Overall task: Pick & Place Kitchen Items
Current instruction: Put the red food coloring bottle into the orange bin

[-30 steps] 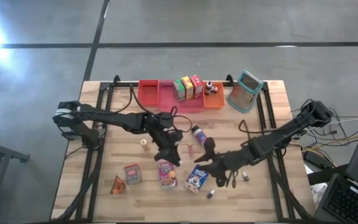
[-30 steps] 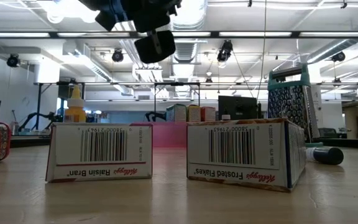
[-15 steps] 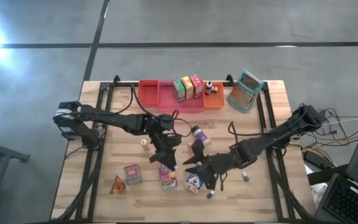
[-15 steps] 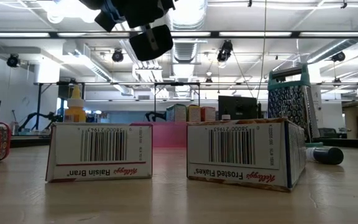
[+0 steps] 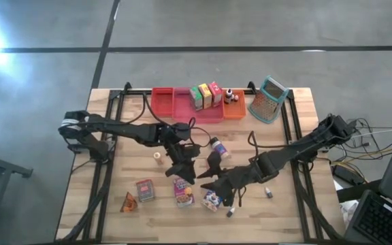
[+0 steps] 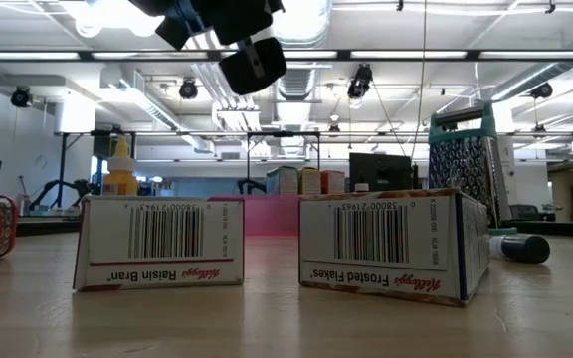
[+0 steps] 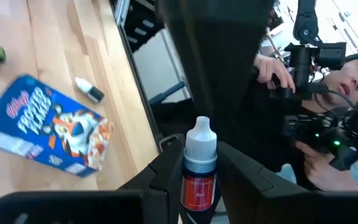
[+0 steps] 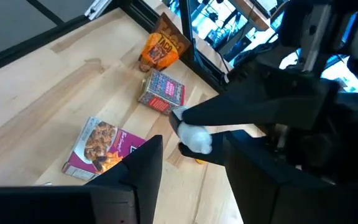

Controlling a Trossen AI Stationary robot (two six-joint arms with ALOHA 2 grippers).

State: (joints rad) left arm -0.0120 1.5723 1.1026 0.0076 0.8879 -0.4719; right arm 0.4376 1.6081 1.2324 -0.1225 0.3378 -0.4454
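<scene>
Left hand sits mid-table in the high view, and the right hand is just beside it, the two pointing at each other. Under them on the table are one purple box and one blue box. Further left are one red box and one orange wedge. Three more boxes, green, yellow and red, stand in the pink tray bin, with one grater near them.

Low view: the two cereal boxes stand side by side but apart, barcodes facing the camera. One hand hangs above the purple one, and I can't tell from here which hand it is.

Left wrist view: this hand is clamped on one small dropper bottle, held by its body with the white cap poking out past the fingers. So the bottle is up in the air, not on the table.

Right wrist view: the fingers are clearly apart with nothing between them. The bottle's white cap is straight ahead, lined up with that gap, long axis running out of the left hand. My guess is a handover, with the right hand closing in along that line. Only the cap end is free, so there isn't much to grab.
</scene>
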